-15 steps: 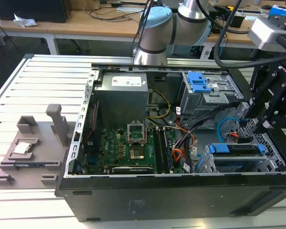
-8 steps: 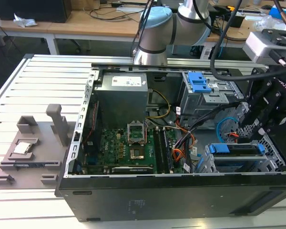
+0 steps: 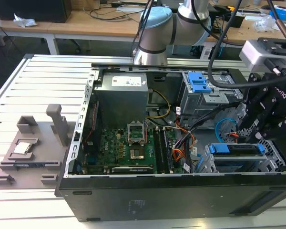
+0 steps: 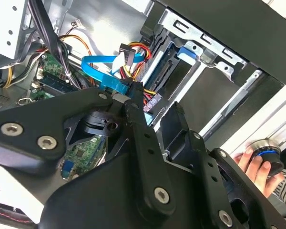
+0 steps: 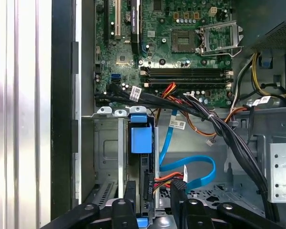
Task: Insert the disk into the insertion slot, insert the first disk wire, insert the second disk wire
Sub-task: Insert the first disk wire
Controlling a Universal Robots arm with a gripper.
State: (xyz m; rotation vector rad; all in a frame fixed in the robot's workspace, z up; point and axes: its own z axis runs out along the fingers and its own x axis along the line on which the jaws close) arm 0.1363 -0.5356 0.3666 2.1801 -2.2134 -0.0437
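Observation:
The disk (image 3: pixel 238 160), in its blue carrier, sits inside the insertion slot (image 3: pixel 206 163) at the case's corner on the exterior view's right. In the first wrist view the disk (image 5: pixel 141 139) stands edge-on in the slot (image 5: pixel 107 148). My gripper (image 5: pixel 153 193) is open and straddles the disk's rear end. The first disk wire (image 5: pixel 164 178) runs between the fingers to a dark plug against that rear edge. The second disk wire (image 5: pixel 198 167) loops beside it and its end meets one fingertip (image 4: pixel 135 95); I cannot tell whether it is seated. The gripper (image 3: pixel 252 138) hangs just above the slot.
A grey cage with a blue latch (image 3: pixel 200 83) stands behind the slot. A black cable bundle (image 5: pixel 219 129) crosses above the disk. The motherboard (image 3: pixel 128 148) and power supply (image 3: pixel 121 95) fill the case. A grey fixture (image 3: pixel 28 152) lies outside it. A hand (image 4: pixel 251 163) rests on a blue-ringed knob (image 4: pixel 269 151).

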